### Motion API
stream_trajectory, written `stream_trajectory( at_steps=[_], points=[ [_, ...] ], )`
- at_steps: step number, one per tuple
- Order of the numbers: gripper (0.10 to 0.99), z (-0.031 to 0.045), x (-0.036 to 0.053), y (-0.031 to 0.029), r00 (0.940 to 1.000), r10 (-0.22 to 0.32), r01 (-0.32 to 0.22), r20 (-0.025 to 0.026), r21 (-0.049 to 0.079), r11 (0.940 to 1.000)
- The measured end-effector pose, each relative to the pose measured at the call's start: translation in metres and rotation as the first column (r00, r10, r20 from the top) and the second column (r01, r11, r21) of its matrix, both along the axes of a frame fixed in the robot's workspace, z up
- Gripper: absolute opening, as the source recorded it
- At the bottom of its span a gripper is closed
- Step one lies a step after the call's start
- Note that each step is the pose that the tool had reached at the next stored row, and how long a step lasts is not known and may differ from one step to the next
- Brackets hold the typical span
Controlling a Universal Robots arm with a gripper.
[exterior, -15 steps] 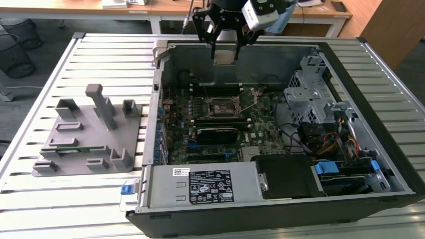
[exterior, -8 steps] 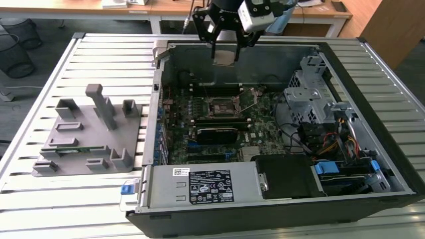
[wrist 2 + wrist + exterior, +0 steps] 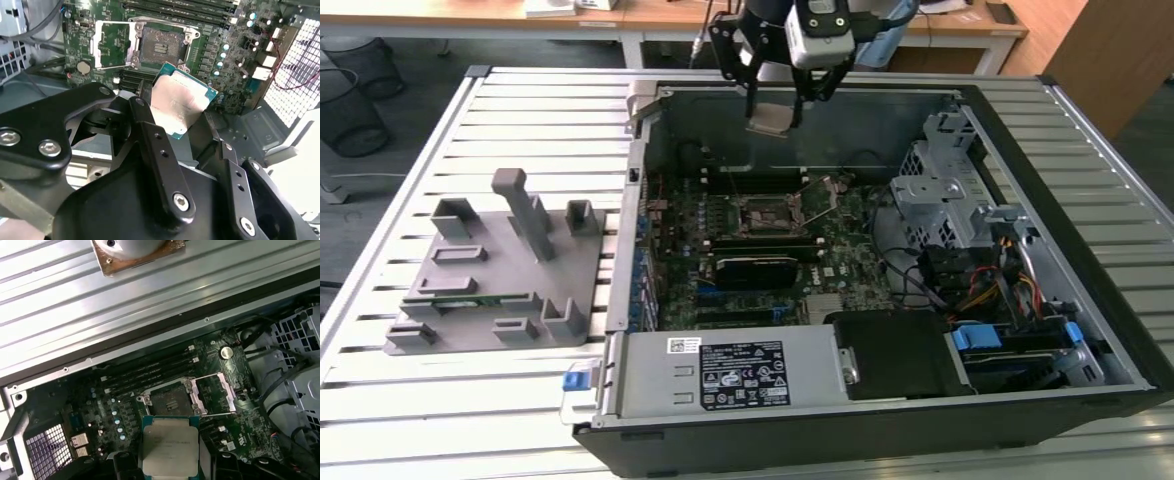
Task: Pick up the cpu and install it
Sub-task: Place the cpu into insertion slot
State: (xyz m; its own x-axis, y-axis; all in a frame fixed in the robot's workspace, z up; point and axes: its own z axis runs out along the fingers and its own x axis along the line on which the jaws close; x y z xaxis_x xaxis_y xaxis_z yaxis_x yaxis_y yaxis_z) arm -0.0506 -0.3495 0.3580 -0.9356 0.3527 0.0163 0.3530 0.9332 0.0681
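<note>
Pincer point(image 3: 774, 105) closed on the square silvery chip point(image 3: 770, 122) at two opposite edges, chip held in the air over the open computer case point(image 3: 854, 440), above the green board point(image 3: 854, 215), well apart from the bare socket point(image 3: 767, 210), socket frame swung open

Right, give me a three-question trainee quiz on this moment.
1. True or false: the cpu already sits in the socket.
2. What is the hand shut on? A) a memory stick B) the cpu C) a cable
3. Fill in: in the exterior view, the grey fixture lies on the ____ of the case.

Key: 1 false, the cpu is held clear of the empty socket; 2 B; 3 the exterior view's left.
</note>
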Motion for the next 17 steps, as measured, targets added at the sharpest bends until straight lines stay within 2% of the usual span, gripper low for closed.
stream_trajectory(
  at_steps=[4, 9, 13, 17],
  points=[
    [0.537, -0.0006, 0.0001, 0.0001, 0.9990, -0.045, 0.045, 0.0000, -0.005, 0.9990],
    [0.537, -0.0014, 0.0002, 0.0003, 0.9940, -0.109, 0.109, 0.0002, -0.008, 0.9940],
    [0.537, -0.0022, 0.0002, 0.0003, 0.9866, -0.163, 0.163, 0.0003, -0.009, 0.9865],
    [0.537, -0.0030, 0.0002, 0.0003, 0.9759, -0.218, 0.218, 0.0008, -0.011, 0.9758]
  ],
)
